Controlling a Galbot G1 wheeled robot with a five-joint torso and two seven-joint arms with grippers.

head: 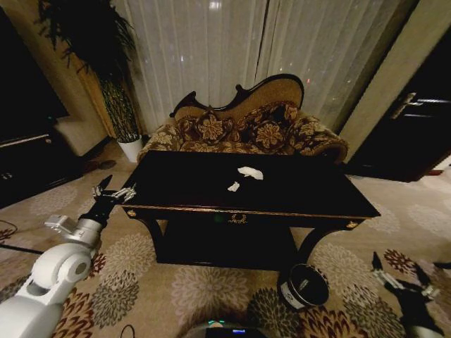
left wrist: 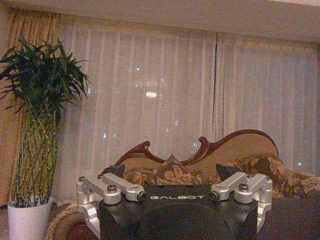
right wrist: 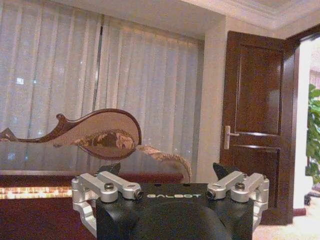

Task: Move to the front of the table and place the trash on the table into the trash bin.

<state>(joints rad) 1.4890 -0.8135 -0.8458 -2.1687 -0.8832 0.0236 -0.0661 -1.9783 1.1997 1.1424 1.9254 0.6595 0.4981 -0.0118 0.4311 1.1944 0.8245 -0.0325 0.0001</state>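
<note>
Trash [head: 250,172] in the form of two small white crumpled paper wads is seen on the large rectangular glossy dark wooden desk [head: 296,193] with gold trim, a gold centre ornament and curved legs. The larger wad lies near the middle of the top, and the smaller wad [head: 233,186] lies just beside it, on the side nearer the robot. Both wads are well apart from either end effector, ahead and to the right of the left one and ahead and to the left of the right one.

Behind the desk, a floral-patterned sofa [head: 243,130] with a carved dark wooden back is set against pale sheer curtains [head: 232,49]. A tall green potted plant in a white pot [head: 130,148] stands beyond the left end effector, past the desk's left end.

The small round black trash bin [head: 304,285] with a white label is seen on the patterned carpet beside the desk's front right leg, to the left of the right end effector and near it.

The left end effector [head: 113,190] is held just off the desk's front left corner, its fingers spread wide and holding nothing. The right end effector [head: 402,276] is held at about the height of the desk top, right of the bin, its fingers likewise spread wide and empty.
</note>
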